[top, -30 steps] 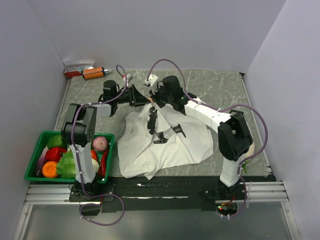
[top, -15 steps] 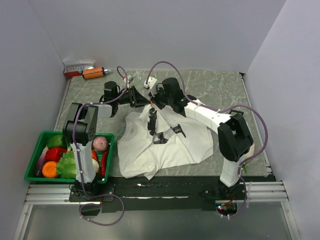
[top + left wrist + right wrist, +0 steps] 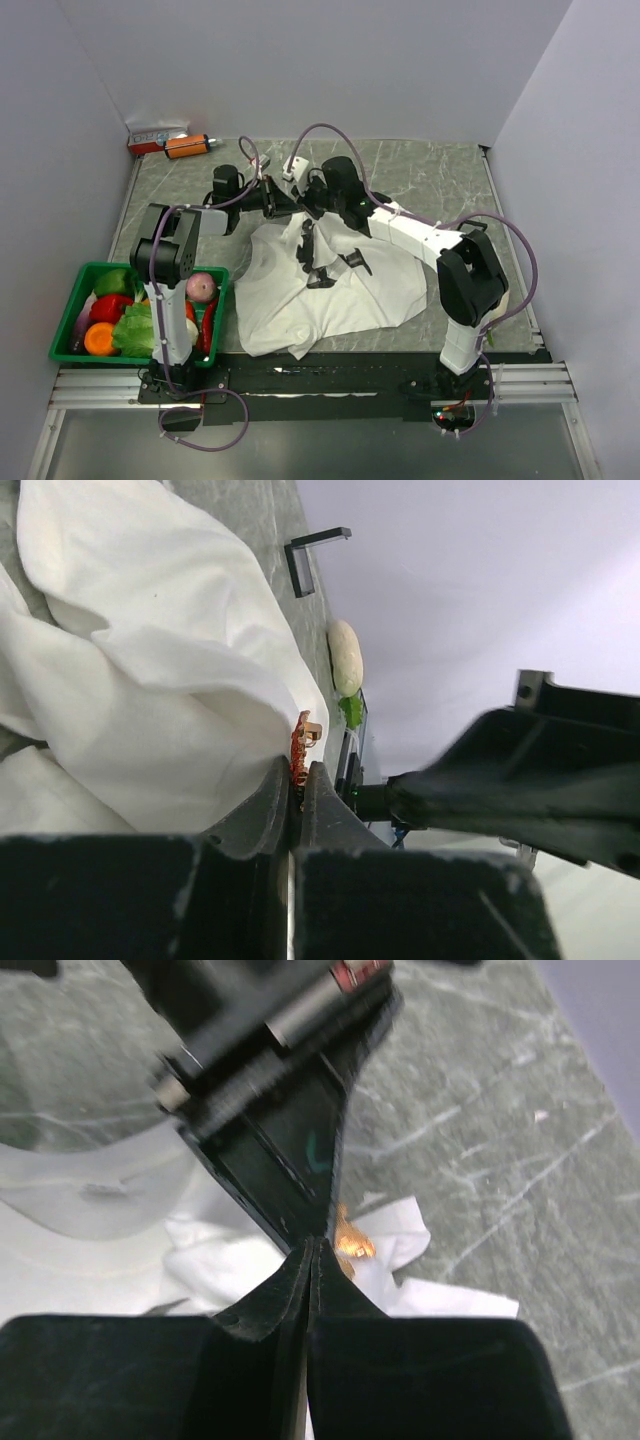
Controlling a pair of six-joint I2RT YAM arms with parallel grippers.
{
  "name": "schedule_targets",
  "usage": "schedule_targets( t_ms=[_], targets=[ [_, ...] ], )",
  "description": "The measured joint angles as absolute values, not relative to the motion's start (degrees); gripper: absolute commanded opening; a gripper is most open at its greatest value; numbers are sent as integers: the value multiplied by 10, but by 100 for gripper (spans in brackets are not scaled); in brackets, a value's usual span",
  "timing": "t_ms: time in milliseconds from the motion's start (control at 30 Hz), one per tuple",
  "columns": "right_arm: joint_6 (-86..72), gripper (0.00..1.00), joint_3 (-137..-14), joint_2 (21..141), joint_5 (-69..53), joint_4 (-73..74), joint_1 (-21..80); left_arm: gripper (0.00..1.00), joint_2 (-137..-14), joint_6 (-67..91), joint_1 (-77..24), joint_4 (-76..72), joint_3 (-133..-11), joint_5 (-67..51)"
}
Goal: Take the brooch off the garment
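We see grey marbled table (image 3: 440, 170). On it: white garment (image 3: 330, 290), crumpled, centre-front, blk print up. Green basket (image 3: 120, 360) w/ veg at near-left edge. Orange bottle (image 3: 187, 146) + box (image 3: 155, 136) far-left corner.

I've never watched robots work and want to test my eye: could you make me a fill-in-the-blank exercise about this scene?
1. The garment is a ___ T-shirt with black shapes.
2. The left gripper has its jaws ___ on the brooch.
3. It meets the right gripper at the garment's ___ edge, away from the arms' bases.
4. The basket of vegetables is ___.
Missing words: white; shut; far; green.
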State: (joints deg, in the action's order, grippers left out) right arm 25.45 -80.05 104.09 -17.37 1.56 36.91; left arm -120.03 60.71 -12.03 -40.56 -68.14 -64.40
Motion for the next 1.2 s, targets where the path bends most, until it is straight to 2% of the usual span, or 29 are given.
schedule_targets(
  t_ms=[133, 233, 267, 333, 533, 767, 967, 1200],
  targets=[
    [253, 0, -801, 1035, -179, 2, 374, 1, -1202, 611, -122, -411, -681, -644],
    [223, 16, -807, 1034, -178, 7, 366, 1, -1202, 612, -122, -423, -681, -648],
    [208, 25, -813, 1034, -183, 13, 357, 1, -1202, 612, -122, -426, -681, -649],
    [186, 33, -829, 1034, -202, 26, 334, 1, -1202, 615, -122, -440, -679, -656],
    [157, 34, -882, 1035, -328, 90, 257, 1, -1202, 648, -119, -518, -655, -688],
    [128, 52, -937, 1074, -500, 180, 243, 1, -1202, 710, -117, -630, -648, -721],
    [125, 52, -936, 1101, -563, 221, 245, 1, -1202, 736, -117, -676, -643, -733],
    [133, 49, -935, 1104, -575, 243, 245, 1, -1202, 754, -117, -705, -639, -739]
  ],
)
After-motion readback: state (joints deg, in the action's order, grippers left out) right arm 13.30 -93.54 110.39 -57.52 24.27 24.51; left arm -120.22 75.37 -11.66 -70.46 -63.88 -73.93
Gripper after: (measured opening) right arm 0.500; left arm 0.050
